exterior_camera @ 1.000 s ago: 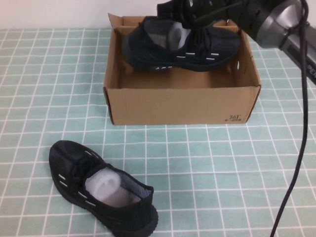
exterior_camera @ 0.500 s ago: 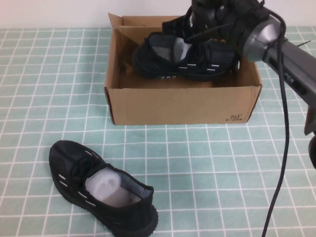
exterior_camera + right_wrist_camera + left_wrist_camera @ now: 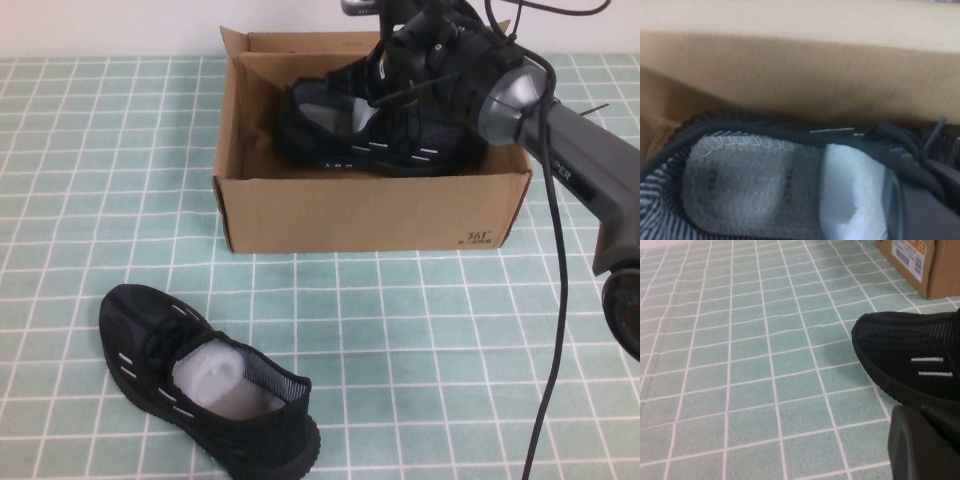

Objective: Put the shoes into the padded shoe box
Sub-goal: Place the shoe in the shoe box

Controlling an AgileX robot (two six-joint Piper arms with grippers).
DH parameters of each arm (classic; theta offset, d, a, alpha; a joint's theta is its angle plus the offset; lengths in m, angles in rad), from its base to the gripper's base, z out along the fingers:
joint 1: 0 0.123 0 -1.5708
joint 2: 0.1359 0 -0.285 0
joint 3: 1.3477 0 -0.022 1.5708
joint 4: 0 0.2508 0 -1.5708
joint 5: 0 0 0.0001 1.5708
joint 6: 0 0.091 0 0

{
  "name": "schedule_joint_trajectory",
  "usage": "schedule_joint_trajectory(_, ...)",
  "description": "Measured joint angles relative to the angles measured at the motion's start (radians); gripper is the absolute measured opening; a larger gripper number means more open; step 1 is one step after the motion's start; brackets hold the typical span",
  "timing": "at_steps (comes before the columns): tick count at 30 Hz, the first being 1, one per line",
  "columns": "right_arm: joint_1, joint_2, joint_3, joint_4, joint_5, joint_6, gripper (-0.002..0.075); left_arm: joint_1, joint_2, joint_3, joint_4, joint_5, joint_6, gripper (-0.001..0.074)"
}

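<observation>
One black knit sneaker hangs inside the brown cardboard shoe box, low between its walls. My right gripper is shut on it at the tongue. In the right wrist view one finger sits inside this shoe against the white paper stuffing, with the box wall behind. The other sneaker lies on the table in front of the box, at the left. My left gripper is out of the high view. Its wrist view shows it just beside that shoe's toe.
The table is covered by a green cloth with a white grid. The box's flaps stand upright. A black cable hangs from the right arm over the table's right side. A box corner with a label shows in the left wrist view.
My right gripper has lowered the held shoe from above the box rim down into the box. The shoe on the table has not moved.
</observation>
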Motion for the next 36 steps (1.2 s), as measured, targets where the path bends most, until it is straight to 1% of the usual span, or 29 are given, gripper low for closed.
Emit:
schedule_joint_trajectory(6, 0.000, 0.004, 0.000, 0.049, -0.009, -0.118, 0.0013, 0.000, 0.000, 0.000, 0.000, 0.000, 0.000, -0.0005)
schedule_joint_trajectory(13, 0.000, 0.004, 0.000, 0.056, -0.014, -0.195, 0.0013, 0.000, 0.000, 0.000, 0.000, 0.000, 0.000, -0.0005)
schedule_joint_trajectory(23, 0.000, 0.004, 0.000, 0.056, -0.014, -0.215, 0.0014, 0.000, 0.000, 0.000, 0.000, 0.000, 0.000, -0.0005)
schedule_joint_trajectory(25, 0.000, 0.004, 0.000, 0.056, -0.014, -0.216, 0.0029, 0.000, 0.000, 0.000, 0.000, 0.000, 0.000, -0.0006)
schedule_joint_trajectory(26, 0.000, 0.004, 0.000, 0.056, -0.016, -0.218, 0.0043, 0.000, 0.000, 0.000, 0.000, 0.000, 0.000, -0.0006)
schedule_joint_trajectory(28, 0.000, 0.004, 0.000, 0.052, -0.026, -0.218, 0.0107, 0.000, 0.000, 0.000, 0.000, 0.000, 0.000, -0.0006)
schedule_joint_trajectory(33, 0.000, -0.002, 0.000, 0.035, -0.041, -0.220, 0.0372, 0.000, 0.000, 0.000, 0.000, 0.000, 0.000, -0.0006)
schedule_joint_trajectory(34, 0.000, -0.007, 0.000, 0.031, -0.041, -0.220, 0.0410, 0.000, 0.000, 0.000, 0.000, 0.000, 0.000, -0.0006)
schedule_joint_trajectory(36, 0.006, -0.024, 0.000, 0.024, -0.026, -0.222, 0.0443, 0.000, 0.000, 0.000, 0.000, 0.000, 0.000, -0.0006)
